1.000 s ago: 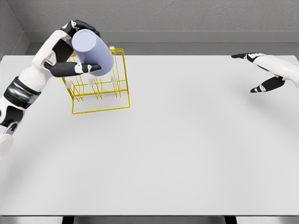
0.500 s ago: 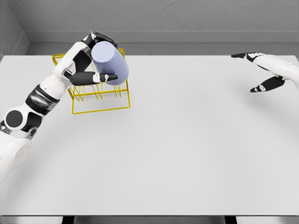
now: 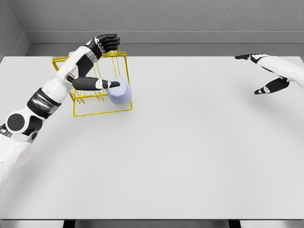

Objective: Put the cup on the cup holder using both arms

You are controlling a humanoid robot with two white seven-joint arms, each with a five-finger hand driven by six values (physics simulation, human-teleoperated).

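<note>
A pale lavender cup (image 3: pixel 119 91) sits in the right side of the yellow wire cup holder (image 3: pixel 102 109) at the table's back left. My left hand (image 3: pixel 107 61) hovers over the holder with its fingers spread wide; the thumb (image 3: pixel 107 84) lies just beside the cup and the other fingers (image 3: pixel 108 42) reach up behind the rack. The hand grasps nothing. Far to the right, my right hand (image 3: pixel 260 73) hangs open above the table's back right corner, holding nothing.
The white table (image 3: pixel 180 142) stretches from the rack to the right arm. A grey wall runs along the back edge, and the table's front edge shows at the bottom.
The left hand carried the cup rightward over the rack, then let go; the cup dropped into the holder and the fingers spread. The right arm stayed still.
</note>
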